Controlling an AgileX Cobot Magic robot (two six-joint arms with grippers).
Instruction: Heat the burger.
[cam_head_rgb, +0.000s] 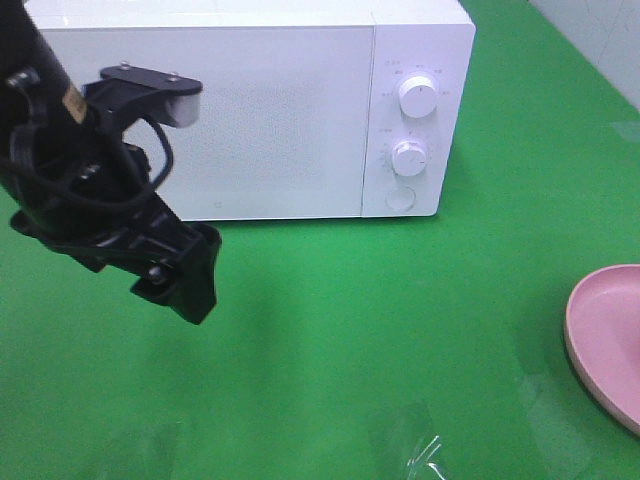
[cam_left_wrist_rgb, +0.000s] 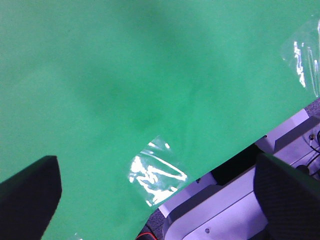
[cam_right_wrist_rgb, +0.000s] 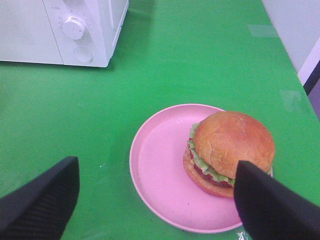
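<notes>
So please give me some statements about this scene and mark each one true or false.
1. The burger sits on the pink plate. True.
2. The microwave door is open. False: it is shut.
3. The left claw holds the burger. False: it is open and empty above the green table.
4. The burger sits off-centre on its plate. True.
5. The right claw is shut on the plate. False: it is open, with the plate seen between its fingers.
</notes>
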